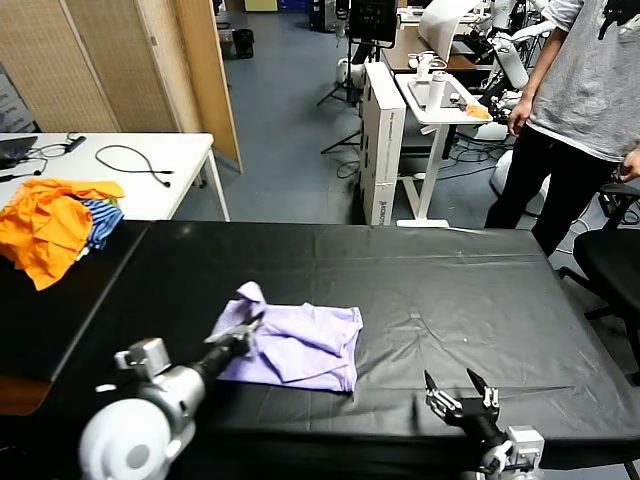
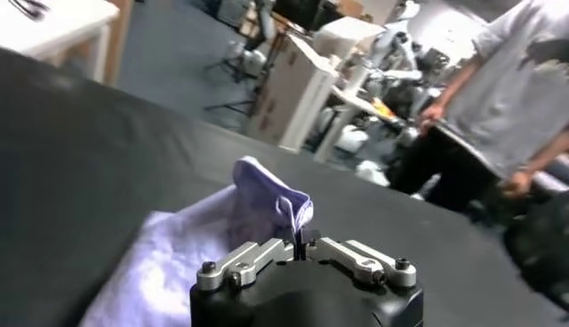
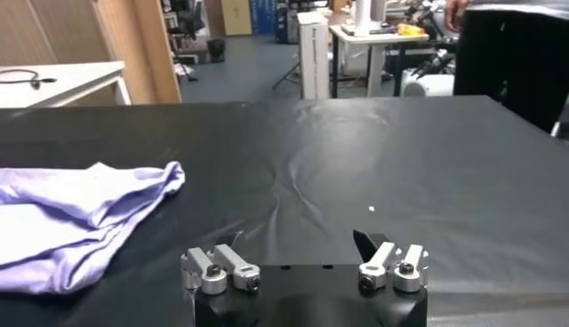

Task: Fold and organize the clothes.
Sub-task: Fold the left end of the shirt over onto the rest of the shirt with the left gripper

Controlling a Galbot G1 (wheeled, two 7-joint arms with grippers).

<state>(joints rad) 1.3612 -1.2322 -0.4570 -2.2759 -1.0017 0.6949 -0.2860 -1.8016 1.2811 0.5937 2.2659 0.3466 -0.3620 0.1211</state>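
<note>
Black table [image 1: 480,290]: covers most of the head view; its near edge shows near the bottom of the frame.

Lavender T-shirt [image 1: 300,345]: lies crumpled and partly folded left of the table's centre, plain side showing. No print or lettering visible on it.

Orange and blue-striped clothing heap [image 1: 55,225]: at the table's far left corner, well apart from the T-shirt.

Left gripper [image 1: 247,330]: at the T-shirt's left edge, fingers pinched together on a fold of cloth. In the left wrist view that fold [image 2: 271,204] stands up in a peak just beyond the closed fingers; the fingertips themselves are hidden by the fabric.

Right gripper [image 1: 460,385]: low over bare table near the front edge, well to the right of the T-shirt, fingers spread wide, holding nothing, touching nothing.

No readable writing anywhere.
</note>
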